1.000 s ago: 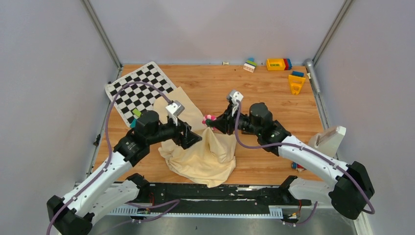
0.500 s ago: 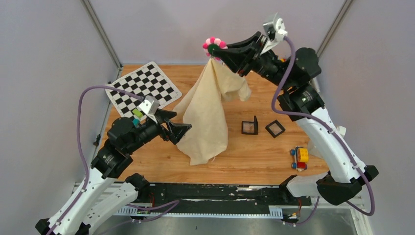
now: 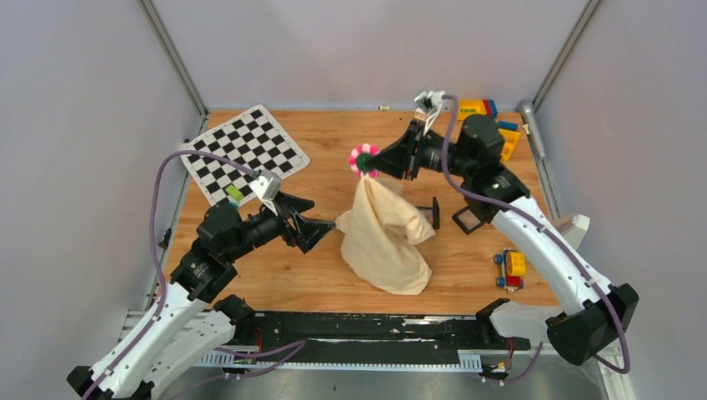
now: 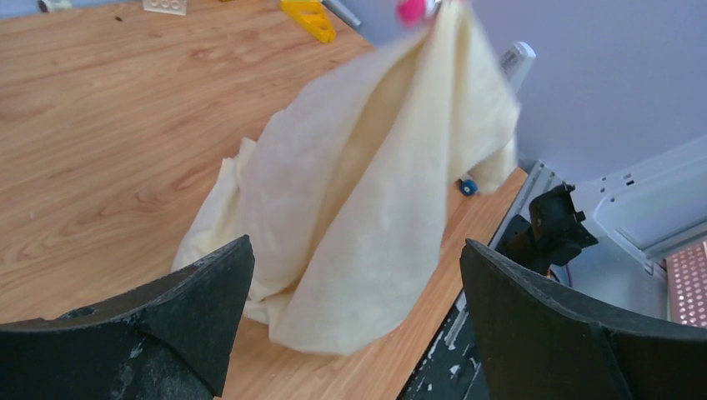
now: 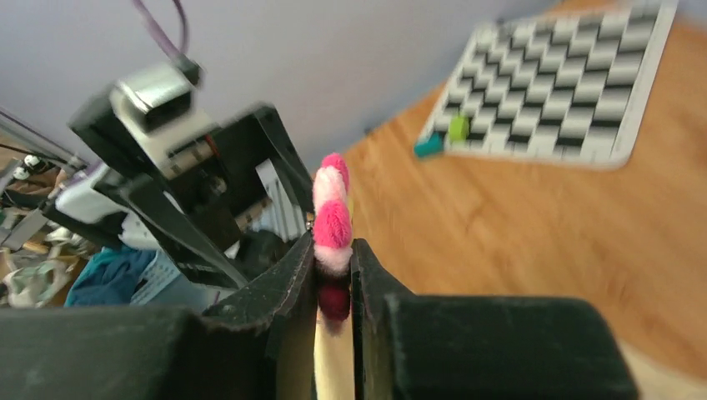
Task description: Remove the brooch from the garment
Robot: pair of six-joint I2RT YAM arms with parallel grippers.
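We see the light wooden table (image 3: 333,142), with bare room to the left of the cream cloth garment (image 3: 385,237). The garment hangs in a peak, its hem bunched on the wood. Our left gripper (image 3: 324,213) gapes wide, holding nothing, just beside the cloth's left edge. Our right gripper (image 3: 373,160) is pinched tight on the pink flower-shaped brooch (image 3: 362,158), aloft at that peak.

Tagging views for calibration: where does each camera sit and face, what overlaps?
Top: overhead, behind the near edge, looking down on the table; left arm and right arm show.
Left wrist: on the left arm, facing the hanging cloth; own spread fingers below.
Right wrist: along its shut fingers at the brooch, left arm and checkerboard beyond.
Shared: cloth in top and left wrist; brooch in top and right wrist.
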